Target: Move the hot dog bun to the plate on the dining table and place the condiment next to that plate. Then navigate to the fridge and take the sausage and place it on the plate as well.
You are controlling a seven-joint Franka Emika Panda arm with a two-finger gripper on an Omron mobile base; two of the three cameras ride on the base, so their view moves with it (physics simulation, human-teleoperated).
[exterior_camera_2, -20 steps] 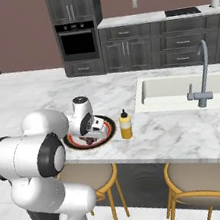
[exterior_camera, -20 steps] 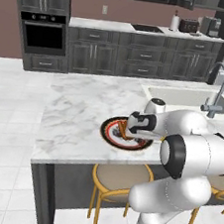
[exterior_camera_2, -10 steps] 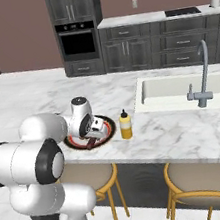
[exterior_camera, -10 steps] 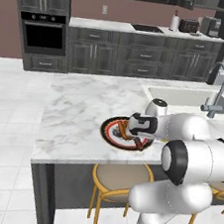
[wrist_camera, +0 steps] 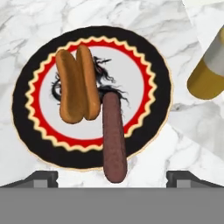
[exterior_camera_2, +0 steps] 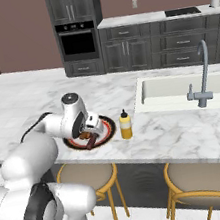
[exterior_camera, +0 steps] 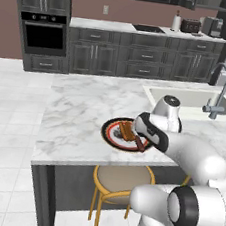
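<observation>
Sausage (wrist_camera: 114, 138) delivered to plate (wrist_camera: 153, 78); task appears essentially complete.

Gripper (wrist_camera: 112, 177) hangs directly above the plate with jaws spread wide and nothing between them. Sausage lies on the plate, one end overhanging the rim toward the gripper, beside the bun (wrist_camera: 78, 84). Bun sits on the plate centre. Condiment (wrist_camera: 211, 70) stands just beside the plate. Judged remaining: retract the arm only.
</observation>
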